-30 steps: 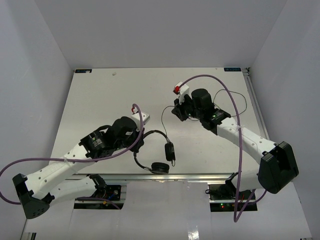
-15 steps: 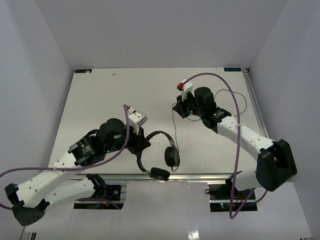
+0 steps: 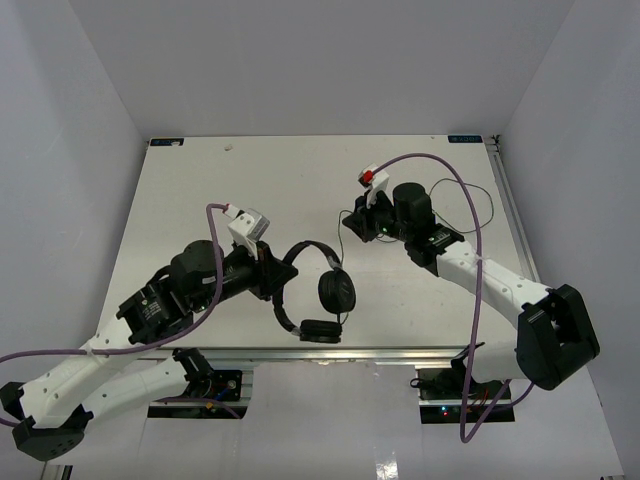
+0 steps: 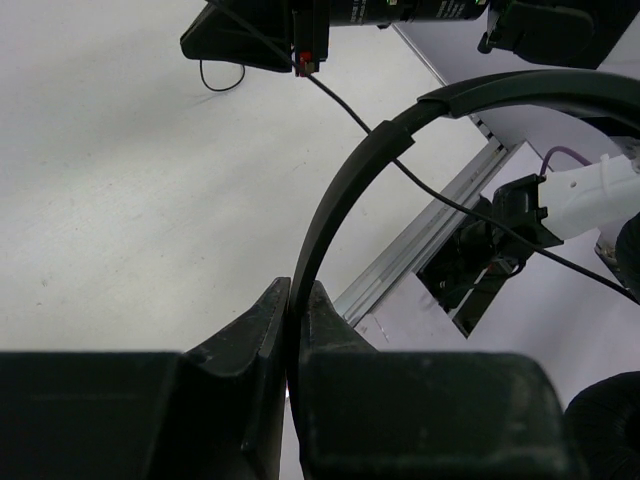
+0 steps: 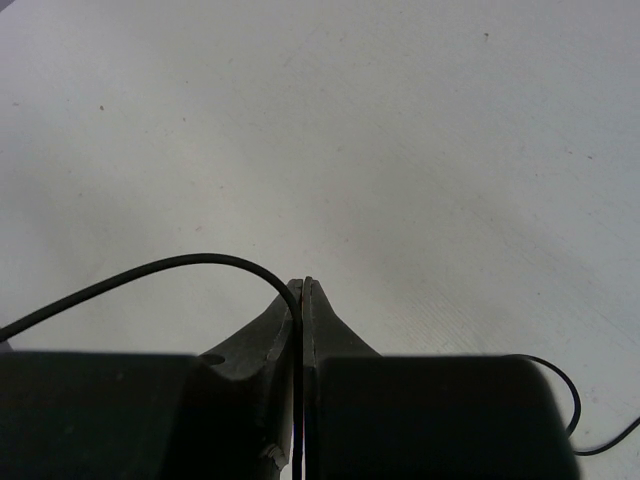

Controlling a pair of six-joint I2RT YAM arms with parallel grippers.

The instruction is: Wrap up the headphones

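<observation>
Left tool (image 3: 276, 274) clamped shut on thin curved headband (image 4: 350, 190) of small black on-ear headphones (image 3: 337, 292). Two round padded earcups (image 3: 320, 331) hang in air over near part of white surface (image 3: 200, 190), about mid-width. Right tool (image 3: 352, 226), midway between near and far edges, pinched tight on long thin black cord (image 5: 200, 259). Cord slack loops toward right edge; cord crosses headband in left wrist view.

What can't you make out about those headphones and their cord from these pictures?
Right wrist view: the cord runs off the left edge; its plug shows nowhere.
Left wrist view: the headband leaves the right edge; only a sliver of one earcup shows.
</observation>
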